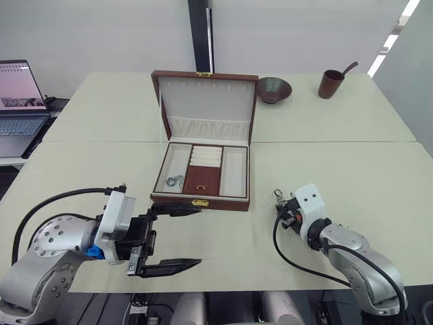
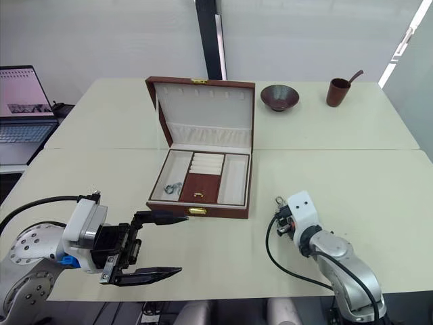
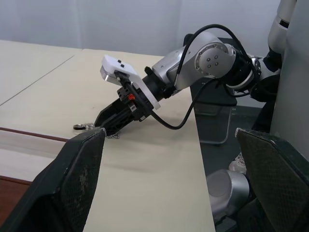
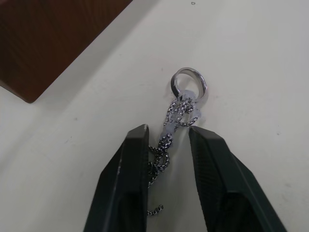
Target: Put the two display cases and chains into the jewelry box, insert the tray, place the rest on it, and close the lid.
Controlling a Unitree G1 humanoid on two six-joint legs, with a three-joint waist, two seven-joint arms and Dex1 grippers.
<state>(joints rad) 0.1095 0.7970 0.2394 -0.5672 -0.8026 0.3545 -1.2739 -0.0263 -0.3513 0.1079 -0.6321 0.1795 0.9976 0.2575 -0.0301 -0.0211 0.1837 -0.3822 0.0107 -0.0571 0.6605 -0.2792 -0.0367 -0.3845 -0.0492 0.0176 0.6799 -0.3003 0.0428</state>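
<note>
A brown box [image 1: 200, 177] stands open on a pale table [image 1: 352, 169], tray [image 1: 203, 169] seated inside. Right of the box, the right gripper [image 4: 168, 140] straddles a chain [image 4: 169, 137], fingers slightly parted. Before the box, the left gripper [image 1: 177, 235] gapes wide, empty.

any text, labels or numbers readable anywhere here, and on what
None can be read.
Laptop: the screen shows a page, its text too small to read.
Box, bowl, cup, left gripper, right gripper: no lettering seen.
</note>
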